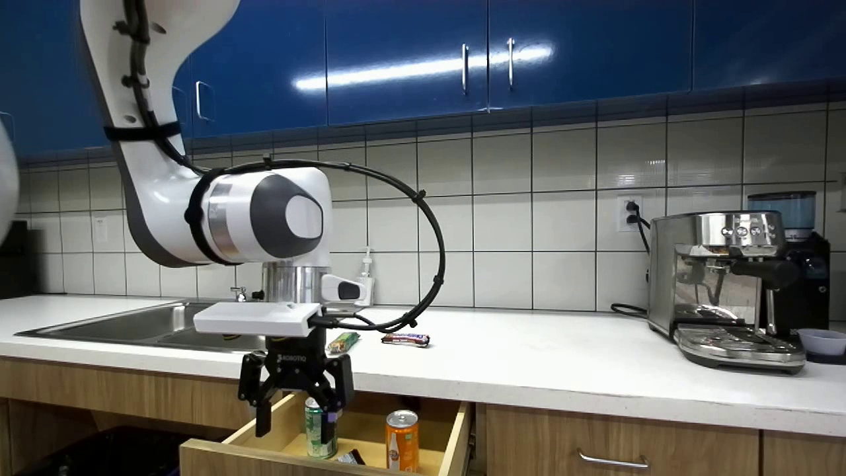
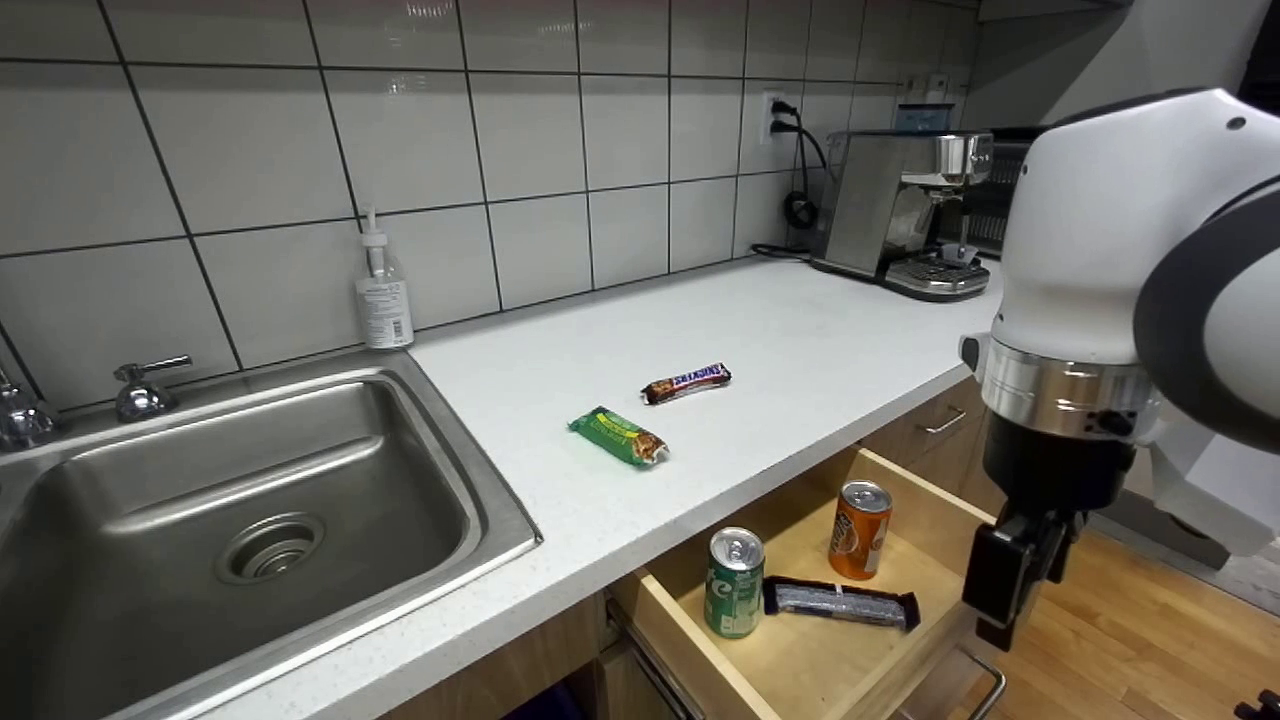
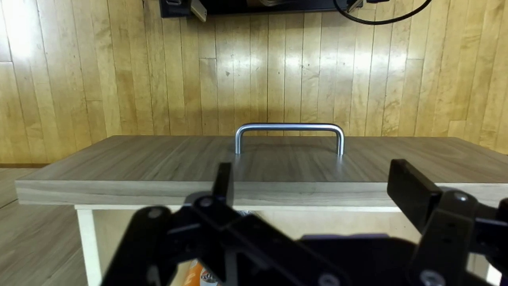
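Blue cabinets (image 1: 410, 59) line the upper part of the tiled wall (image 1: 562, 221), over a white counter (image 2: 760, 320). The arm (image 1: 264, 211) reaches down in front of the counter, into which a steel sink (image 2: 300, 440) is set. Below the counter's edge a wooden drawer (image 1: 221, 461) stands well out. A coffee machine (image 1: 687, 277) sits near the wall, well apart from the sink. The gripper (image 1: 295, 426) hangs by the drawer's front, with its fingers (image 1: 263, 418) spread wide and nothing between them (how high above the drawer they are, I cannot tell). A soap bottle (image 2: 385, 305) stands at the sink's back corner, by the wall. Inside the drawer a green can (image 2: 735, 588) and an orange can (image 2: 859, 535) stand upright, apart. The handle (image 3: 289, 126), a bent steel rod, is fixed to the drawer's outer face; in the wrist view it shows between the fingers, farther off. A black bar (image 2: 840, 603) lies on the drawer's bottom, one end just beside the green can. On the counter a green bar (image 2: 618, 436) and a Snickers (image 2: 686, 384) lie near each other.
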### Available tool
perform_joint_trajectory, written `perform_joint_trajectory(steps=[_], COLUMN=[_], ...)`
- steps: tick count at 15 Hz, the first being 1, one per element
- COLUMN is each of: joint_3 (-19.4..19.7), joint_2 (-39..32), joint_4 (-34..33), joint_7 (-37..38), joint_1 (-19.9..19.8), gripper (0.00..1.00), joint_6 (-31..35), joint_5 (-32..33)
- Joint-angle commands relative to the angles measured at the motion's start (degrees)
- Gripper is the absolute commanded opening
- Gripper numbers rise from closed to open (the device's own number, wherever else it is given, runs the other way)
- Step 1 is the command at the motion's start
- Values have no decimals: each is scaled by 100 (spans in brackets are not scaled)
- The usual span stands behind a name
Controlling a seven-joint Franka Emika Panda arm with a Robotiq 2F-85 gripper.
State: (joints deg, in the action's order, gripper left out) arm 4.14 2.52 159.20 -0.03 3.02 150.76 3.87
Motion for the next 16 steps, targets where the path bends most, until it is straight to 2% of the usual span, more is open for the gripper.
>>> perform_joint_trajectory(steps=[1,6,13,15,16], joint_3=[-134,-139,-125,-49,-137], joint_2=[-246,-500,-951,-1062,-954], joint_4=[-6,-8,-10,-6,-11], joint_7=[-87,-88,115,316,88], joint_1=[-138,-136,-105,-59,-98], gripper=[100,100,100,100,100], joint_6=[170,240,688,830,640], joint_5=[2,9,142,354,121])
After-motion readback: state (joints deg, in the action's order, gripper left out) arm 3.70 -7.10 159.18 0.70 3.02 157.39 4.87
